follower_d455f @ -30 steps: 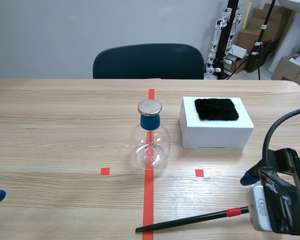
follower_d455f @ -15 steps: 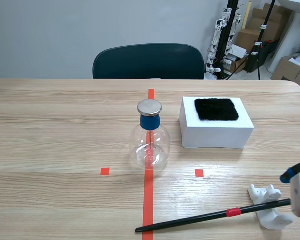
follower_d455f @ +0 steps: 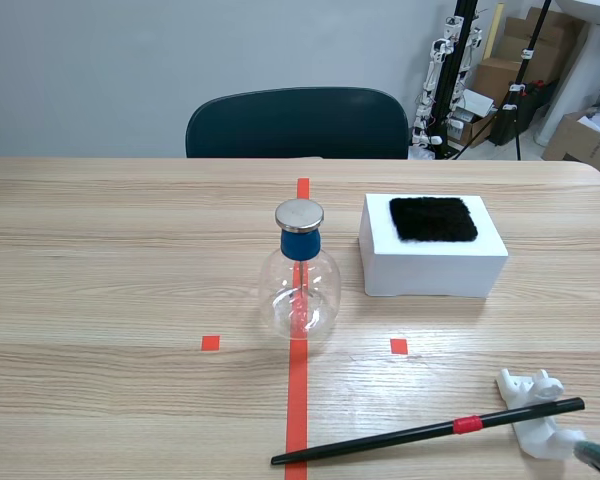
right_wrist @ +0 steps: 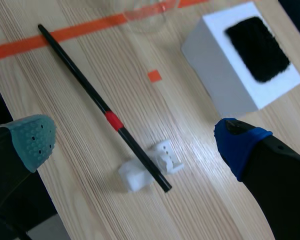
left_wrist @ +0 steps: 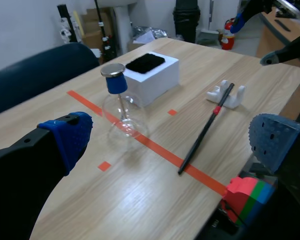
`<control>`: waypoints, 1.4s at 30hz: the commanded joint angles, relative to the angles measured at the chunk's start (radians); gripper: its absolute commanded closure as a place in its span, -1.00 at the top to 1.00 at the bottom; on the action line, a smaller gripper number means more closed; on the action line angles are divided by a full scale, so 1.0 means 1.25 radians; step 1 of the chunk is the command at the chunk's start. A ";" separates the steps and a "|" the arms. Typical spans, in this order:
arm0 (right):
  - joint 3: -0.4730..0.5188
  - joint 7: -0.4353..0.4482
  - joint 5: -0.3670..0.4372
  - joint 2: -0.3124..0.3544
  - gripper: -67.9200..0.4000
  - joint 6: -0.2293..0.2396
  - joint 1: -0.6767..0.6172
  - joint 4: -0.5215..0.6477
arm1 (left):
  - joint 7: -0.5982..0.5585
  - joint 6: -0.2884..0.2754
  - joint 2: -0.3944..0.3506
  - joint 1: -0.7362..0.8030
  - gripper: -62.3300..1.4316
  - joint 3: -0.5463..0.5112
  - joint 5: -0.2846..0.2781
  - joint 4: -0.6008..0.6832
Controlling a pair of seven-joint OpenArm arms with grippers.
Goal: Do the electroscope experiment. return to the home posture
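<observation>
On the tabletop (follower_d455f: 130, 300), near right, the rod (follower_d455f: 430, 432) lies across its white rest (follower_d455f: 536, 428). My right hand (right_wrist: 135, 140) has drawn back off it, spread wide and empty like my left hand (left_wrist: 172, 136), so I judge home is nearly reached.

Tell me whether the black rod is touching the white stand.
Touching. The right wrist view shows the rod lying across the stand, no gap between.

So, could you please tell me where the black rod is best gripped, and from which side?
Grip the black rod just past its red band, toward the white stand, coming straight down and closing across its length. That end is propped on the stand, so the thin rod probably sits clear of the table there.
</observation>
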 commanded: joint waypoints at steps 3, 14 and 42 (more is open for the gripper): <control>-0.006 0.024 0.011 -0.006 1.00 0.005 -0.002 0.039 | 0.024 0.006 0.070 0.000 1.00 0.005 -0.012 0.039; -0.059 0.054 0.012 -0.027 1.00 0.005 -0.005 0.078 | 0.119 0.005 0.131 -0.067 1.00 0.043 -0.012 0.114; -0.184 0.171 0.070 -0.122 1.00 -0.161 -0.001 0.078 | 0.379 0.052 0.066 -0.097 1.00 0.063 -0.110 0.142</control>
